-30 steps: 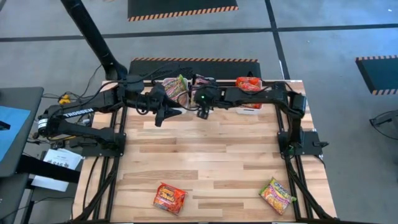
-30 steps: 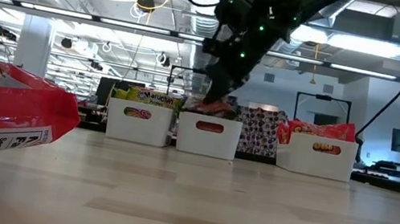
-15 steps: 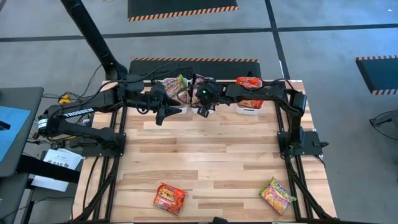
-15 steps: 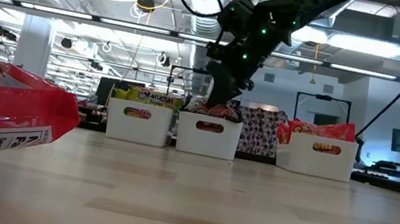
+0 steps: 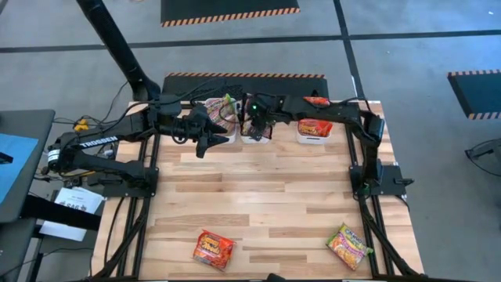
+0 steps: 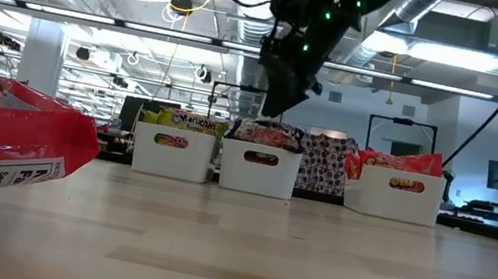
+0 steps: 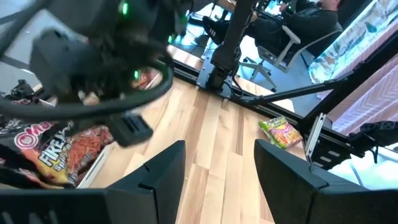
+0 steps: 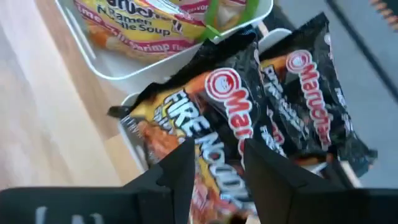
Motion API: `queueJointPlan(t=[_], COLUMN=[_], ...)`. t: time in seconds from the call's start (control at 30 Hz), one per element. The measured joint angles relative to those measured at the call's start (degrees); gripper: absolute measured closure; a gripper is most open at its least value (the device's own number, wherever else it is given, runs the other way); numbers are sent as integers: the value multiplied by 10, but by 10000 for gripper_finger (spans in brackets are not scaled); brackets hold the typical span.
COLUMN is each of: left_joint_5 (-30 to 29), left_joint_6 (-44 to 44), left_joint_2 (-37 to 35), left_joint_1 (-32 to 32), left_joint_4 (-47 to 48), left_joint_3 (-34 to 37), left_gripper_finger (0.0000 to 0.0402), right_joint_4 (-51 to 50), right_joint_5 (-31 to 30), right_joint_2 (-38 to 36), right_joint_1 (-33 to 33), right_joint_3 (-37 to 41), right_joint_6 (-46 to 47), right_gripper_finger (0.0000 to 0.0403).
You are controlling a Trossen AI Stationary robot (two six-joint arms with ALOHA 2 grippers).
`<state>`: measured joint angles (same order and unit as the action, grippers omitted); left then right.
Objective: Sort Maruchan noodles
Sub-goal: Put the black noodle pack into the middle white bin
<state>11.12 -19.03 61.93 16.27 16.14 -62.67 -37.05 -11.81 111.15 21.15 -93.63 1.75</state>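
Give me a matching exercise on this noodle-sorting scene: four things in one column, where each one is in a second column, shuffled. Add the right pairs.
Things
1. black Fire Noodle packets
2. green-yellow packet
3. red packet
4. right end effector

Places
A. loose at the table's near edge, left arm's side
B. raised over the middle tray
C. piled in the middle tray
D. loose at the table's near edge, right arm's side

Pairs: 1-C, 2-D, 3-A, 4-B
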Motion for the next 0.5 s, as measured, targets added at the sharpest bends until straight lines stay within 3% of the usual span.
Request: queueJointPlan(t=[0.13,0.33,0.5], left_joint_5=[0,0,0], left_joint_6=[0,4,13], left_joint_2=[0,0,0], left_joint_1=[0,0,0], left_joint_4=[0,0,0], left_joint_3=[0,0,0], left_gripper_finger=[220,220,220], right_joint_4=[-49,-53,-78], right_joint_5=[11,118,121], right_joint_2=[-1,-1,25], right_joint_1=[0,0,5], right_joint_3=[-38,-33,-18], right_joint_6=[33,88,94], right_gripper_finger=[238,243,247])
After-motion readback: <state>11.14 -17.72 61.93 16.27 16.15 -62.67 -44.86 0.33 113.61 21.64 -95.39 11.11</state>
